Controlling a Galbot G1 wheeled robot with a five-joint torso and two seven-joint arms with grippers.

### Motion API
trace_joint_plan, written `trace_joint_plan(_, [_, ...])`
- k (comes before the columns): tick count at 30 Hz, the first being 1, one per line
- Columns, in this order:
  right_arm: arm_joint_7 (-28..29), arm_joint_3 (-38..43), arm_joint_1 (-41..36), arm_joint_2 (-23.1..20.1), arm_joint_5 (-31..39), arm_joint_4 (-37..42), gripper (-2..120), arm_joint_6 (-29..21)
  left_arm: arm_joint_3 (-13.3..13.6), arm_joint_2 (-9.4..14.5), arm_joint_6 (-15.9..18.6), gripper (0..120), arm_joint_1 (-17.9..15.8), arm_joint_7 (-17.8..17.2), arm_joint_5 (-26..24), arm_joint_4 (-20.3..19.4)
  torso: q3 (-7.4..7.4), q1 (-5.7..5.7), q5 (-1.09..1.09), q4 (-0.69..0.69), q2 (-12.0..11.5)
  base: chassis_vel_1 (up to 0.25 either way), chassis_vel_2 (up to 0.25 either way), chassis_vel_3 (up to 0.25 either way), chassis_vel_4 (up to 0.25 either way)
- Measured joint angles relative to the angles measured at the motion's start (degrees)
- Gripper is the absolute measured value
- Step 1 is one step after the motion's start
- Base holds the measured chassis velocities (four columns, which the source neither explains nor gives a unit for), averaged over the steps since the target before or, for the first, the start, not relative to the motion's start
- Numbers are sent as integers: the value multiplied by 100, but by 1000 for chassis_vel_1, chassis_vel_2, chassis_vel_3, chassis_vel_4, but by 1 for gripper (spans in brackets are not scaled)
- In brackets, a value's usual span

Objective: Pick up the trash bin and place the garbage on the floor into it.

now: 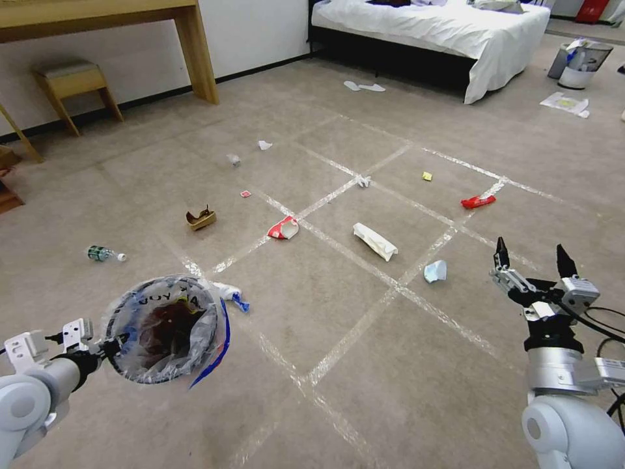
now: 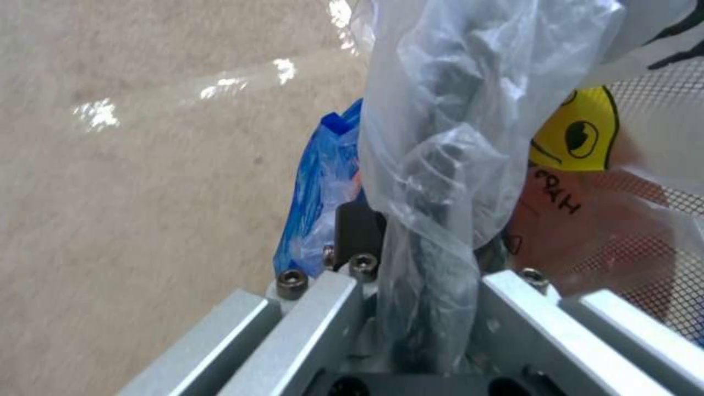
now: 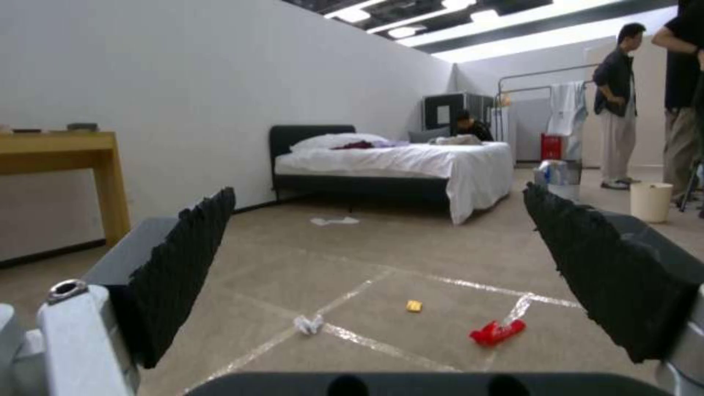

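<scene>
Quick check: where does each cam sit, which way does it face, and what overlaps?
Head: high, looking forward and down at the floor and garbage; both arms show, left claw holding the trash bin, right claw open.
Left wrist: along the claw at the bin's bag.
Right wrist: low, looking forward between its fingers toward the bed.
Shared: head and right wrist see the red wrapper.

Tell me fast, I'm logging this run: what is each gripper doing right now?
Left gripper: shut on the rim of the trash bin, holding it above the floor.
Right gripper: open, holding nothing.
</scene>
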Motion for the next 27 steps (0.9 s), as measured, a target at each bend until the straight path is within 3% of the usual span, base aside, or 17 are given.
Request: trace_joint_plan(27, [6, 2, -31, 17, -25, 56, 100, -28, -29, -60, 3, 0, 48, 57, 90, -19, 0, 1, -1, 2, 0, -197, 196, 204, -203])
